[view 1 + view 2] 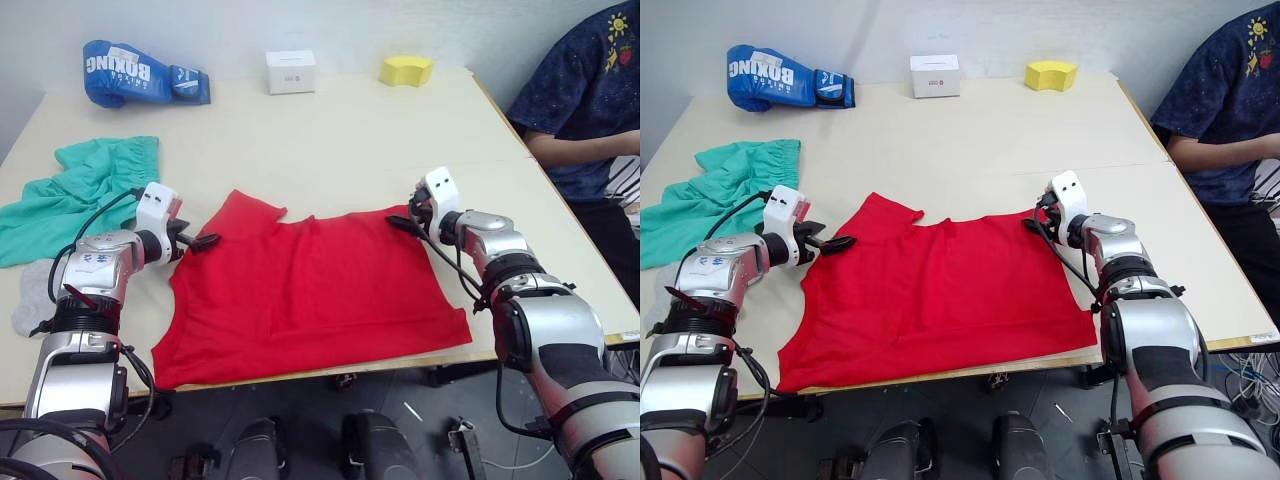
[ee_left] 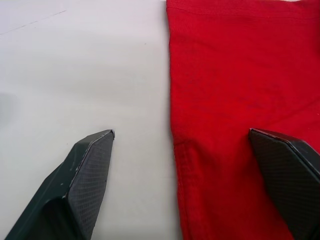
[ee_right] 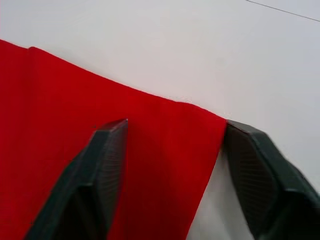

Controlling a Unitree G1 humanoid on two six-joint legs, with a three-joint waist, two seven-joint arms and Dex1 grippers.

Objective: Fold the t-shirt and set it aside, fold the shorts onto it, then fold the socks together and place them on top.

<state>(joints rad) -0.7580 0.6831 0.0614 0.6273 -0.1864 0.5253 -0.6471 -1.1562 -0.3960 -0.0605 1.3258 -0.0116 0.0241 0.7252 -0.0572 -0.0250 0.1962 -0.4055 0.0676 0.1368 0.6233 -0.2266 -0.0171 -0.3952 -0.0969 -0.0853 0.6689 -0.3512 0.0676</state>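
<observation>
The red t-shirt lies spread flat on the table's front middle, its hem at the right. My left gripper sits at the shirt's left side by the sleeve, open, one finger over bare table and the other over red cloth. At the shirt's far right corner, my right gripper is open too, and its fingers straddle that corner. The teal shorts lie crumpled at the left of the table. A light grey sock lies at the left edge, behind my left arm.
Along the back of the beige table lie a blue boxing glove, a white box and a yellow sponge. A person in a dark blue shirt sits close by the table's right side.
</observation>
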